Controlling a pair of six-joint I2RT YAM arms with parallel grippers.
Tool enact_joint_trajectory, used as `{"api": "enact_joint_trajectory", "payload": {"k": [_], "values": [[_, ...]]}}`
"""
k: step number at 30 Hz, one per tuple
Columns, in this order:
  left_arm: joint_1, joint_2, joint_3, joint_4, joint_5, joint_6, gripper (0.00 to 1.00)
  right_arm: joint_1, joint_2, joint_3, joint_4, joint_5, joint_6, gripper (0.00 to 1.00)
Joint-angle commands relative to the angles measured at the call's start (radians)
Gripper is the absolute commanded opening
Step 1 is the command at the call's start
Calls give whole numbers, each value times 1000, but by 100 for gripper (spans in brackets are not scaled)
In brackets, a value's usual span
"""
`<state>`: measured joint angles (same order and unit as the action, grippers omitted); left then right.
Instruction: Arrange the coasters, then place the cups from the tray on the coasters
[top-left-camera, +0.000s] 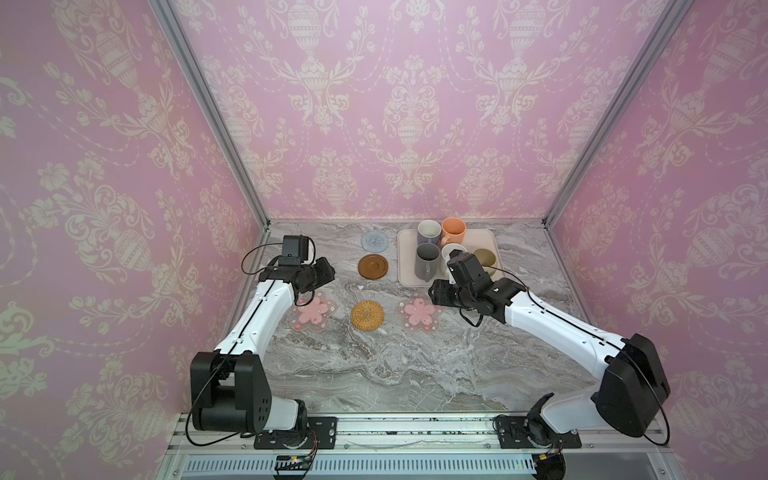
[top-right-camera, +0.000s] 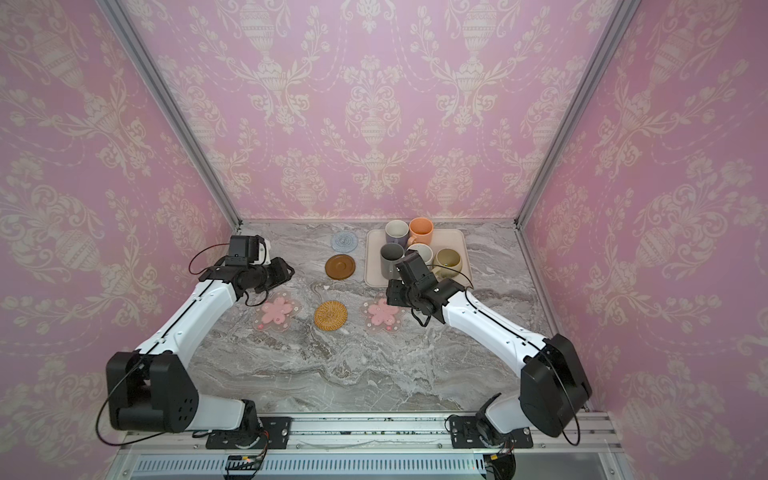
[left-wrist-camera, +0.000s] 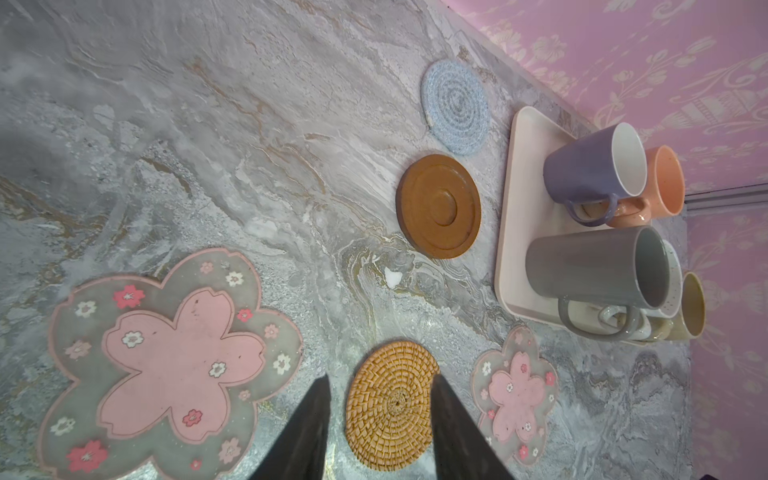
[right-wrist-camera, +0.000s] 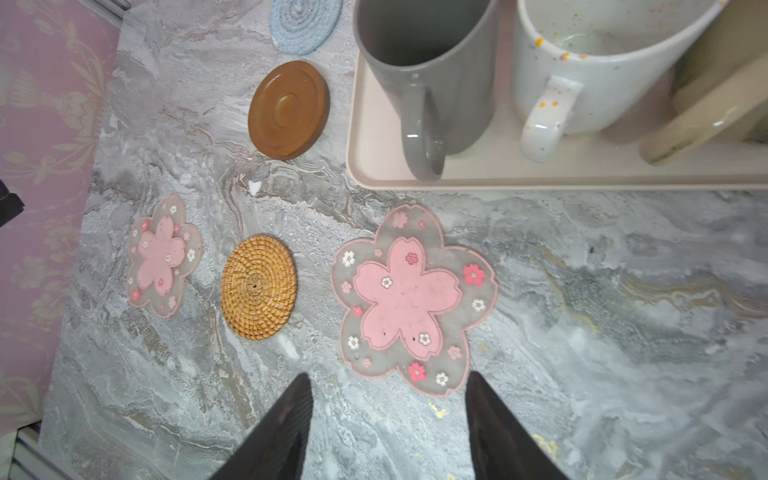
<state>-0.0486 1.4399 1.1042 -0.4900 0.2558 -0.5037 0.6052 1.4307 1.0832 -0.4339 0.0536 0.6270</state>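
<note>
Right gripper (right-wrist-camera: 388, 374) above flower coaster (right-wrist-camera: 409, 299)

Soft, even, bright light; faint shadows on the grey marble-patterned tabletop (top-left-camera: 374, 374). Both top views bow at the edges. Small glint on the tall dark grey ceramic mug (right-wrist-camera: 457, 108).

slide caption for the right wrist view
Open right gripper near a flower coaster, grey mug standing on the tray.

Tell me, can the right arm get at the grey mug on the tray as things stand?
Probably yes. The grey mug stands at the near edge of the tray, handle toward the right gripper, which is open and empty. Only a flat flower coaster lies between, though the white mug crowds one side.
</note>
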Motion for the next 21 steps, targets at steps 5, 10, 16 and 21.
{"api": "enact_joint_trajectory", "payload": {"k": [5,10,16,21], "values": [[-121,244,83,137,21,-34,23,-34,-66,-46,-36,32,-23,60],[-177,433,221,207,17,-62,16,-62,-89,-54,-60,39,-68,61],[-204,588,332,277,7,-114,13,-102,-116,-71,-75,35,-90,61],[-209,672,379,306,0,-139,12,-130,-116,-76,-74,18,-93,61]]}}
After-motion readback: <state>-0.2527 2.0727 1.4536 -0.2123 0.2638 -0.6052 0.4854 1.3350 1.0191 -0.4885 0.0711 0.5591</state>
